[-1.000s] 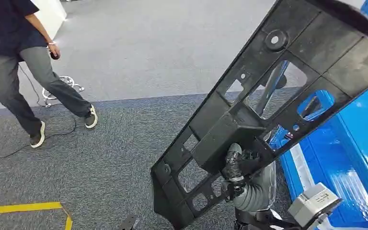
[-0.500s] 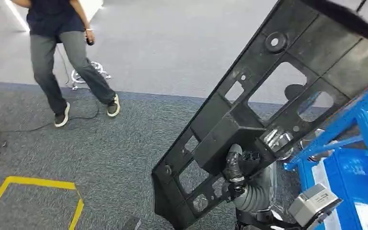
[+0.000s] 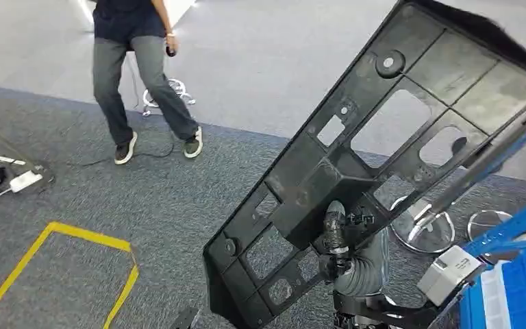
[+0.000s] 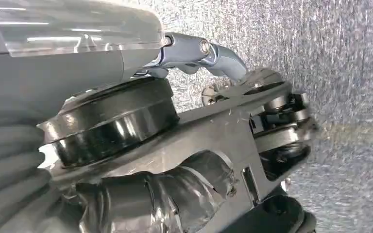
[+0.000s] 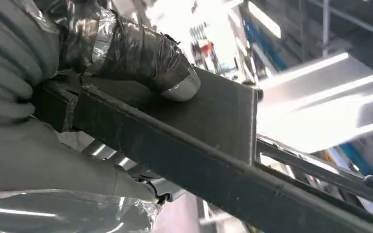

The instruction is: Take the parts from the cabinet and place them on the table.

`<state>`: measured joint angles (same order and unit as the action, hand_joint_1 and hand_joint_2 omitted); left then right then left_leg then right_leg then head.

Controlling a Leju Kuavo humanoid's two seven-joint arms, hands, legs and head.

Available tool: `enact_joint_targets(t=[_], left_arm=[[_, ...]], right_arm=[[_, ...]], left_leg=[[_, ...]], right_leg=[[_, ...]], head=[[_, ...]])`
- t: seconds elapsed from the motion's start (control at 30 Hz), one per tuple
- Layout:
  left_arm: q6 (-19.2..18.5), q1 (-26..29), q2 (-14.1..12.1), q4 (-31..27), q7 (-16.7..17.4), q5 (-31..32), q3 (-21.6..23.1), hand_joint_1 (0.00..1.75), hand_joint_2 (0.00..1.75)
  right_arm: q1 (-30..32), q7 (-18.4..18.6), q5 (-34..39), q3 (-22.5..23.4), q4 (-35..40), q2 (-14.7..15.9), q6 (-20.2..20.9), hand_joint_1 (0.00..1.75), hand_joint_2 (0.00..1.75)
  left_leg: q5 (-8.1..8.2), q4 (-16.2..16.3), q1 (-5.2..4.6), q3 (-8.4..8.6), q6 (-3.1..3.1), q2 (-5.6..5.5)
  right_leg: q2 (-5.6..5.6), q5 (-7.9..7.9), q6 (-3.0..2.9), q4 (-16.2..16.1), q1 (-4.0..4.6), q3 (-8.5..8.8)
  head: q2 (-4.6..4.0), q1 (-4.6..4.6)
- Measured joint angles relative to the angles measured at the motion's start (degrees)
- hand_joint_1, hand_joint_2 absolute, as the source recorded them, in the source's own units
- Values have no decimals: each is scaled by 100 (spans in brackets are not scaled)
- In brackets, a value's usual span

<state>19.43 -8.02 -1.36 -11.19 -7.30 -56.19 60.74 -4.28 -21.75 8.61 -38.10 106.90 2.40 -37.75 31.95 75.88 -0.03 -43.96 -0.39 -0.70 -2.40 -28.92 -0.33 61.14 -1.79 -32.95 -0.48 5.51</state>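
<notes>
A large black plastic panel (image 3: 377, 157) with several cut-outs stands tilted in front of me, running from the lower middle up to the top right of the head view. My right hand (image 3: 334, 236) grips it from behind at a boxy raised section near its lower half. In the right wrist view the taped thumb (image 5: 141, 51) presses on the panel's flat box face (image 5: 213, 114), and the panel's edge runs across beneath it. My left hand (image 4: 165, 194) hangs over the grey carpet; its taped thumb shows, and how its fingers lie is unclear.
A person (image 3: 144, 68) in dark clothes stands on the floor at the upper left. Yellow tape (image 3: 61, 233) marks the carpet at the lower left, and a power strip (image 3: 22, 181) lies further left. Blue rack bars (image 3: 514, 223), a blue bin (image 3: 520, 291) and round metal bases (image 3: 424, 236) stand at the right.
The whole picture has shifted: the camera has turned away from the blue cabinet, which slid off to the right. The panel stays in my right hand at the same tilt.
</notes>
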Motion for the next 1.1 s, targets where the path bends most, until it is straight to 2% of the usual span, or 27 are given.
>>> enact_joint_targets(t=[0.03, 0.07, 0.1, 0.13, 0.17, 0.27, 0.3, 0.33, 0.37, 0.4, 0.43, 0.47, 0.5, 0.53, 0.6, 0.63, 0.67, 0.73, 0.77, 0.8, 0.83, 0.87, 0.9, 0.97, 1.0, 1.03, 1.1], left_arm=[[0, 4, 0, 0, 2, 2, 0, 0, 175], [0, 15, -7, 0, 11, 2, 2, 0, 175], [0, 34, -15, 0, 24, 2, 2, 0, 175], [2, 38, -24, 2, 28, 2, 2, 0, 175], [2, 41, -28, 2, 53, 2, 2, 0, 175], [-4, 59, -35, 2, 52, 0, 2, 0, 175], [-4, 55, -31, 2, 50, -2, 2, 0, 175], [-4, 75, -20, 2, 44, -2, 2, 0, 175], [-4, 75, -17, 2, 48, -2, 2, 0, 175], [-4, 58, -13, 2, 50, -7, 2, 0, 175], [-4, 56, -11, 0, 50, -7, 2, 0, 175], [0, 56, -2, 2, 46, -9, 2, 0, 175], [7, 57, -2, 2, 42, -11, 2, 0, 175], [11, 61, 0, 2, 42, -13, 2, 0, 175], [15, 68, 4, 2, 44, -15, 4, 0, 175], [17, 82, 9, 2, 57, -15, 4, 0, 175], [20, 59, 9, 0, 63, -22, 4, 0, 175], [31, 88, 9, 2, 70, -13, 7, 0, 175], [31, 98, 7, 2, 70, -17, 7, 0, 175], [31, 89, -17, 2, 72, -17, 7, 0, 175], [33, 101, 2, -4, 72, -15, 9, 0, 175], [35, 95, -7, 0, 81, -15, 9, 0, 175], [35, 88, -20, 0, 85, -15, 9, 0, 175], [39, 75, -22, 0, 85, -13, 9, 0, 175], [39, 74, -24, 0, 85, -13, 9, 0, 175], [42, 77, -28, 0, 85, -4, 9, 0, 175], [42, 89, -44, 0, 118, 0, 9, 0, 175]], right_arm=[[-2, -31, 39, 0, 0, 0, 11, 175, 175], [-10, -52, 57, 0, 0, 0, 20, 175, 175], [-25, -55, 59, 0, 0, 0, 24, 175, 175], [-38, -55, 61, 0, 0, 0, 26, 175, 175], [-39, -57, 63, 0, 0, 0, 26, 175, 175], [-44, -55, 83, 0, 0, 2, 26, 175, 175], [-52, -55, 83, 0, 9, 2, 26, 175, 175], [-66, -55, 89, 0, 0, 9, 26, 175, 175], [-79, -61, 92, 0, 2, 9, 26, 175, 175], [-81, -61, 92, 0, 0, 9, 26, 175, 175], [-64, -57, 100, 0, -2, 13, 26, 175, 175], [-47, -57, 100, 0, -4, 33, 26, 175, 175], [-46, -57, 103, 0, -11, 42, 26, 175, 175], [-49, -57, 103, 0, -18, 48, 26, 175, 175], [-50, -57, 103, 0, -20, 52, 24, 175, 175], [-52, -57, 103, 0, -24, 57, 24, 175, 175], [-49, -52, 103, 0, -28, 59, 22, 175, 175], [-55, -48, 116, 0, -31, 70, 20, 175, 175], [-60, -48, 116, 0, -31, 74, 20, 175, 175], [-65, -52, 116, 0, -28, 74, 20, 175, 175], [-72, -50, 116, 0, -31, 79, 22, 175, 175], [-71, -55, 116, 0, -28, 76, 22, 175, 175], [-71, -55, 116, 0, -28, 79, 20, 175, 175], [-57, -50, 120, 0, -37, 87, 20, 175, 175], [-58, -50, 120, 0, -37, 87, 20, 175, 175], [-59, -50, 120, 0, -37, 87, 20, 175, 175], [-65, -50, 122, 0, -37, 90, 22, 175, 175]], left_leg=[[-220, -278, 0, 117, 25, 8], [-509, -747, -4, 340, 68, 48], [-796, -1290, -32, 598, 130, 179], [-692, -1470, -101, 700, 168, 446], [-691, -1574, -162, 756, 205, 467], [-680, -1627, -168, 730, 266, 279], [-707, -1718, -113, 828, 293, 197], [-714, -1779, -93, 886, 310, 144], [-707, -1793, -77, 912, 355, 113], [-698, -1788, -75, 917, 383, 58], [-683, -1784, -78, 923, 396, -12], [-671, -1776, -85, 924, 409, -91], [-659, -1761, -87, 930, 406, -176], [-638, -1736, -86, 944, 401, -258], [-567, -1671, -76, 987, 371, -417], [-523, -1633, -63, 977, 342, -485], [-492, -1556, -97, 927, 306, -542], [-520, -1596, -33, 883, 253, -634], [-542, -1626, -27, 887, 200, -699], [-530, -1628, -57, 892, 173, -749], [-498, -1565, -75, 899, 148, -495], [-368, -1305, -73, 768, 89, -231], [-215, -932, -45, 559, 49, -120], [6, -208, -19, 133, -3, -43], [-35, -112, -9, 52, -15, -35], [-219, -291, 3, 116, -24, -28], [-720, -1145, 10, 534, -4, 77]], right_leg=[[-66, -32, 1, 0, 11, 40], [-123, -65, 3, 0, 23, 94], [-176, -103, 9, -4, 32, 148], [-216, -118, 18, -49, 35, 169], [-261, -126, 44, -55, 78, 184], [-445, -135, 126, -156, 92, 258], [-468, -185, 182, -172, 128, 290], [-166, -252, 196, -42, 81, 284], [35, -415, 178, 267, 83, 128], [152, -594, 168, 713, 91, -121], [206, -734, 167, 1176, 93, -406], [222, -793, 168, 1513, 94, -653], [227, -692, 170, 1581, 94, -775], [234, -461, 168, 1387, 93, -750], [309, 176, 155, 459, 73, -409], [537, 225, 139, 126, 53, -260], [701, 171, 148, -29, 41, -217], [614, 167, 118, -9, 75, -206], [569, 170, 80, -24, 88, -195], [501, 192, 44, -92, 19, -146], [436, 191, 29, -143, 15, -75], [359, 176, 4, -163, 17, -23], [287, 158, -21, -162, 26, 0], [125, 114, -32, -160, 33, 39], [56, 91, -27, -159, 30, 55], [-13, 70, -22, -159, 29, 82], [-122, 19, 2, -160, 28, 151]], head=[[0, 2], [0, 0], [0, 0], [-2, -15], [-2, 7], [-2, 7], [0, -7], [0, -15], [0, -39], [0, -61], [0, -68], [0, -59], [0, -61], [-2, -63], [0, -63], [-2, -59], [0, -63], [0, -83], [0, -90], [0, -83], [0, -81], [0, 24], [0, 20], [0, 15], [0, 20], [0, 20], [0, 20]])
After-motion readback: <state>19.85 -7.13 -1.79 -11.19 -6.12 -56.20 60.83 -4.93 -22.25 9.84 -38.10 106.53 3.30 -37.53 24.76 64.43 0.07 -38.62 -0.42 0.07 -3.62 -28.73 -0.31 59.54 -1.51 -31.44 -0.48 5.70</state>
